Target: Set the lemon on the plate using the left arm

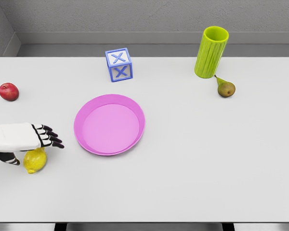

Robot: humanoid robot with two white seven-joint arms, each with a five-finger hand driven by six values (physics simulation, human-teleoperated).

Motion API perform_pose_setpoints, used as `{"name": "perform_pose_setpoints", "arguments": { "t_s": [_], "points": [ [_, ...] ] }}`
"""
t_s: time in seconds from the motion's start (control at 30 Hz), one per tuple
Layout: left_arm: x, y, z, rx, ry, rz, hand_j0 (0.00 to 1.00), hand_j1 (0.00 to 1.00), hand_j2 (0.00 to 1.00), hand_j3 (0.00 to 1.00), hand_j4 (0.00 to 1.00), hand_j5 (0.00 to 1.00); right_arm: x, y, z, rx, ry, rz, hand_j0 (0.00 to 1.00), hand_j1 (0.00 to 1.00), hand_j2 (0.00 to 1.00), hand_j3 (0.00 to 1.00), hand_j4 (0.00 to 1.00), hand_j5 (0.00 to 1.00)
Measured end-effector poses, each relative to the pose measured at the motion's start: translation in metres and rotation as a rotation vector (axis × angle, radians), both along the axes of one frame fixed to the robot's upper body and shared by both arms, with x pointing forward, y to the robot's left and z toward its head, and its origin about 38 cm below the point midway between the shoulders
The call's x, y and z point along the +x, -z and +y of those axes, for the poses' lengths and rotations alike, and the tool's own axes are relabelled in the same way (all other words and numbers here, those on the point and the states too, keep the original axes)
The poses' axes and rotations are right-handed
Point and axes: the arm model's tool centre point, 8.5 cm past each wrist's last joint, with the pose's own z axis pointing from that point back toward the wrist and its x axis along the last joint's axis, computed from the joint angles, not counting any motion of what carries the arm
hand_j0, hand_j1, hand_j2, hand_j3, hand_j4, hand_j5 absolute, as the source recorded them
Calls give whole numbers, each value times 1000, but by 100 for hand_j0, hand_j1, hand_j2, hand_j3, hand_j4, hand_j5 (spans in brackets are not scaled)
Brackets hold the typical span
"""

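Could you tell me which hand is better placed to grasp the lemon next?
Left. The left hand is directly over the lemon, fingers extended toward the pink plate. No right arm shows.

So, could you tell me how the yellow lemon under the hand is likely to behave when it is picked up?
The yellow lemon is rounded with tapered ends, so it could probably roll on the flat white table if nudged. It looks firm, likely keeping its shape under the left robot hand. Its smooth skin may slip.

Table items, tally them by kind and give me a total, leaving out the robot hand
Fruit: 3 (lemon, apple, pear)
Plate: 1
Cup: 1
Block: 1
Total: 6
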Motion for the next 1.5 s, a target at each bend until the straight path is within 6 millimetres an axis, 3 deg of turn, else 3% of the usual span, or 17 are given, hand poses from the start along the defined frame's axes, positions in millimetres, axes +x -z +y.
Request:
{"name": "perform_pose_setpoints", "arguments": {
  "t_s": [0.87, 0.97, 1.07, 1.3, 1.5],
  "points": [
    [-2, 11, 2, 16, -8, 13, 100, 100, 100, 100, 100, 100, 0, 0, 0, 0, 0, 0, 100, 100, 100, 100, 100, 100],
    [-2, 13, 2, 17, -7, 15, 94, 94, 94, 94, 94, 94, 0, 0, 0, 0, 0, 0, 100, 100, 100, 100, 100, 100],
    [-3, 15, 2, 20, -5, 18, 77, 77, 77, 77, 77, 77, 0, 0, 0, 0, 0, 0, 100, 100, 100, 100, 100, 100],
    [-4, 18, 2, 24, -7, 25, 70, 70, 70, 70, 70, 70, 0, 0, 0, 0, 0, 0, 100, 100, 100, 100, 100, 100],
    [-4, 20, 1, 26, -7, 22, 55, 55, 55, 55, 55, 55, 0, 0, 0, 0, 0, 0, 100, 100, 100, 100, 100, 100]
  ]
}}
